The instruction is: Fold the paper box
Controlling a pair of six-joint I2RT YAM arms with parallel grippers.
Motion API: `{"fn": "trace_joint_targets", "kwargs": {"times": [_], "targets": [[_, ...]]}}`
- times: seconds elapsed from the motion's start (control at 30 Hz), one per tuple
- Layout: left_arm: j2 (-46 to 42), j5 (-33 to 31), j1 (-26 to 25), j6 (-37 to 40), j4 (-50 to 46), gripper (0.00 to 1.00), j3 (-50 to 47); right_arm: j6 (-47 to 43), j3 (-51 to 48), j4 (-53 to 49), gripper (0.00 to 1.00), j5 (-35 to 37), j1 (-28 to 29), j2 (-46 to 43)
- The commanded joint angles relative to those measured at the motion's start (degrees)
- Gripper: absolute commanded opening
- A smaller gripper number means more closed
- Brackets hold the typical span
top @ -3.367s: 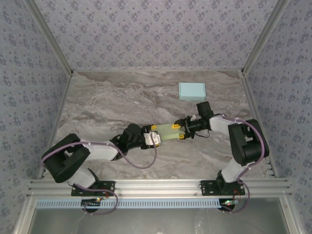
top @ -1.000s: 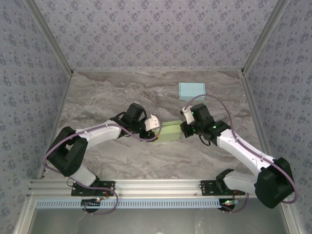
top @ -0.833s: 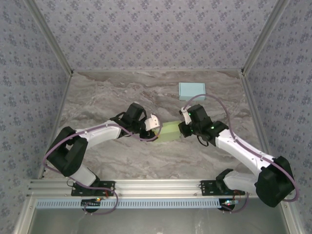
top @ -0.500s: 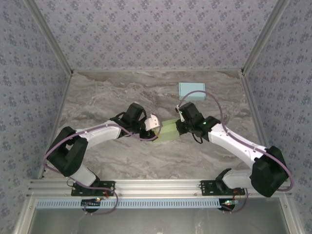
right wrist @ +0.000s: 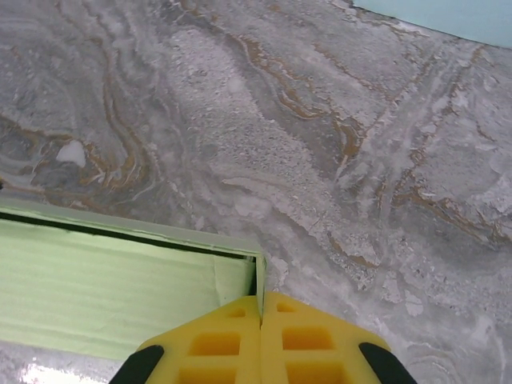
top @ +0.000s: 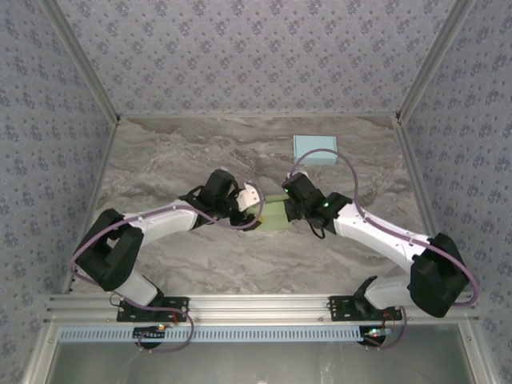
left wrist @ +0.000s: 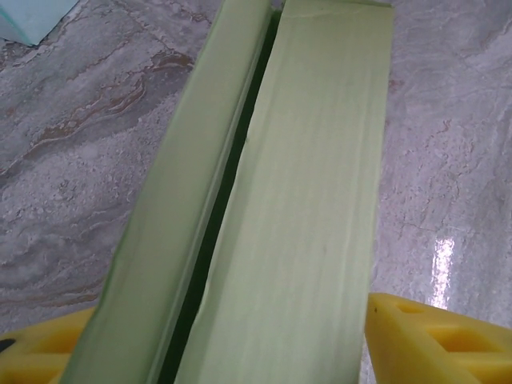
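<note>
The pale green paper box [top: 274, 214] lies on the marble table [top: 160, 176] between my two grippers. My left gripper [top: 253, 205] is at its left end. In the left wrist view the box [left wrist: 312, 200] runs lengthwise between the yellow fingers [left wrist: 432, 340], which stand wide apart on either side; a dark slit shows beside the long flap. My right gripper [top: 293, 210] is at the box's right end. In the right wrist view it [right wrist: 262, 308] is shut, tips together right at the top of the box's end wall [right wrist: 260, 276], and the box's inside [right wrist: 104, 296] shows.
A light blue closed box [top: 314, 150] stands at the back right of the table; its corner [left wrist: 28, 12] shows in the left wrist view and its edge [right wrist: 448, 16] in the right wrist view. Patterned walls enclose the table on three sides.
My right gripper has turned and risen a little at the green box's right end. The left arm has stayed almost still at the box's left end.
</note>
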Motion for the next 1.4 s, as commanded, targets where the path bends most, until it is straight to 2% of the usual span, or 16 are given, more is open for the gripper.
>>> {"fn": "trace_joint_targets", "kwargs": {"times": [0.0, 0.13, 0.17, 0.23, 0.3, 0.37, 0.43, 0.53, 0.7, 0.8, 0.9, 1.07, 1.2, 1.37], "targets": [[-2.94, 0.17, 0.35, -3.6, 3.91, 0.69, -1.22, 6.81, -0.41, -2.51, 0.06, 5.65, 1.23, 0.6], [-7.62, -4.08, 0.33, -9.46, 5.59, 0.77, -3.78, 9.62, -0.5, -2.33, 0.06, 9.08, 3.15, 0.54], [-9.66, -6.21, 0.38, -12.33, 5.92, 0.81, -4.59, 10.24, -0.62, -2.46, 0.06, 9.69, 3.57, 0.54], [-14.05, -9.96, 0.31, -18.29, 6.47, 0.99, -6.35, 11.28, -0.87, -2.3, 0.07, 10.23, 3.94, 0.54], [-18.29, -14.03, 0.38, -25.61, 5.33, 0.99, -7.48, 12.14, -1.16, -2.2, 0.07, 10.58, 4.22, 0.66], [-20.73, -16.69, 0.31, -31.84, 2.59, 0.99, -7.52, 12.68, -1.29, -2.11, 0.07, 11.04, 4.52, 0.88], [-21.25, -14.65, 0.07, -33.96, 1.14, 0.99, -7.28, 12.8, -1.44, -1.88, 0.07, 11.12, 4.63, 1.04], [-20.13, -14.83, -1.74, -32.93, 1.16, 0.92, -7.39, 12.83, -1.16, -1.76, 0.07, 10.97, 4.68, 1.17], [-16.08, -23.03, -3.56, -30.19, -0.89, 0.73, -3.88, 12.83, -0.62, -2.28, 0.07, 10.79, 4.83, 1.14], [-13.65, -26.67, -3.6, -29.0, -0.35, 0.74, -2.13, 12.82, -0.41, -2.31, 0.07, 10.67, 4.83, 1.2], [-12.85, -28.8, -2.36, -28.63, 1.88, 0.79, -1.6, 11.8, 0.02, -2.4, 0.08, 10.46, 4.77, 1.14], [-13.47, -25.14, 1.85, -30.7, 4.48, 0.8, -0.89, 10.95, 0.87, -2.75, 0.08, 9.54, 4.49, 1.87], [-10.94, -22.32, 2.76, -29.0, 2.1, 0.76, 1.87, 11.12, 1.37, -2.8, 0.08, 9.1, 4.54, 2.63], [-7.28, -15.65, 5.22, -29.64, 4.44, 0.7, 2.22, 11.24, 1.96, -2.93, 0.08, 8.85, 4.61, 2.85]]}}
